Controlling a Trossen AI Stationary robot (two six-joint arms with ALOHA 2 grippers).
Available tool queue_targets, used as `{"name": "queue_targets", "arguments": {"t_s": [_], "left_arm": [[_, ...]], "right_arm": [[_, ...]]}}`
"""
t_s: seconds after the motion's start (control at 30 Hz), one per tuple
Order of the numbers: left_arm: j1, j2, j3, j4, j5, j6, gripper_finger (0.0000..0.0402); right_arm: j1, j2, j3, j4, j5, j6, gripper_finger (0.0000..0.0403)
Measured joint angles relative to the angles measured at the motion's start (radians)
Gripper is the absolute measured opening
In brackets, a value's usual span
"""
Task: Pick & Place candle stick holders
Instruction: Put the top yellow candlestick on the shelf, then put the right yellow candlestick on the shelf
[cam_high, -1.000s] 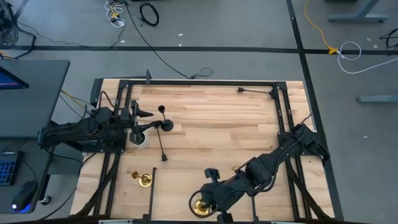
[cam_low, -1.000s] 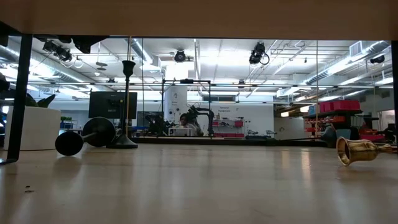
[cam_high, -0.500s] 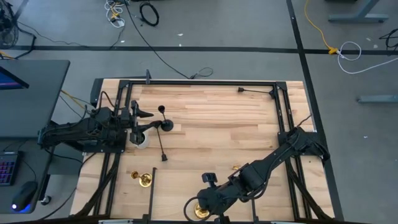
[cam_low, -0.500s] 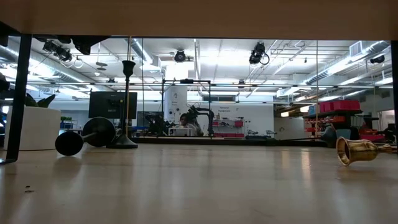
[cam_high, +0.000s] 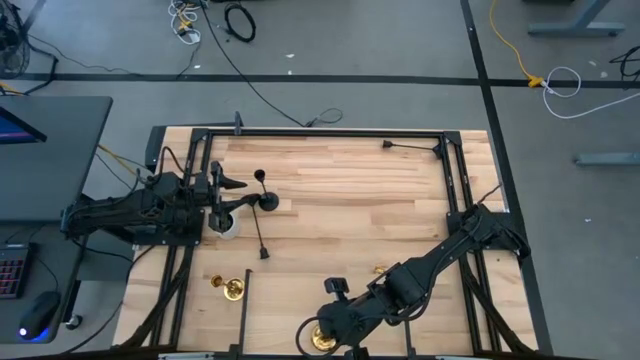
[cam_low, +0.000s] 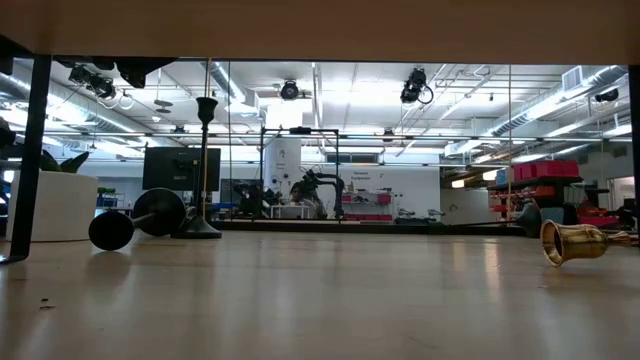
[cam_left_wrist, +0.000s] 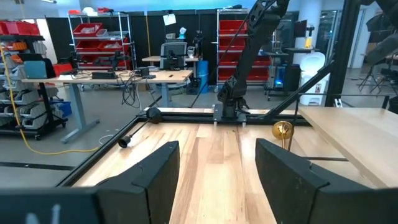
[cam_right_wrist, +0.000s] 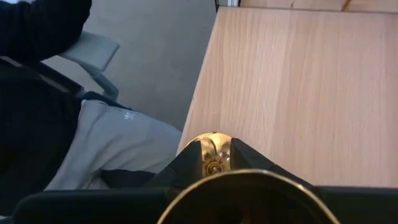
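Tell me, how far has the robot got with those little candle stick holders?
Nothing looks finished yet. In hand: the right gripper, at the table's near edge, is shut on a brass candle stick holder. Left: another brass holder lies loose, a black holder lies on its side, and a tall black one stands by the white pot. The left gripper waits open near that pot.

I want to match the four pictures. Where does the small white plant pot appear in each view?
High view: the white plant pot stands near the table's left edge, left of centre.
Low view: at the far left, with green leaves above it.
Left wrist view: not in it.
Right wrist view: not in it; a brass candle stick holder shows at the bottom.
Shared landmark: the light wooden table, seen in all four.
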Motion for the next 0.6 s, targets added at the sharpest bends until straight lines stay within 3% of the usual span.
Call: {"name": "queue_targets", "arguments": {"t_s": [0.13, 0.23, 0.6], "left_arm": [[0.000, 0.000, 0.000, 0.000, 0.000, 0.000, 0.0211], [0.000, 0.000, 0.000, 0.000, 0.000, 0.000, 0.0211], [0.000, 0.000, 0.000, 0.000, 0.000, 0.000, 0.0211]], "right_arm": [[0.000, 0.000, 0.000, 0.011, 0.004, 0.000, 0.0131], [0.000, 0.000, 0.000, 0.005, 0.008, -0.015, 0.0149], [0.005, 0.000, 0.000, 0.014, -0.011, -0.029, 0.0129]]}}
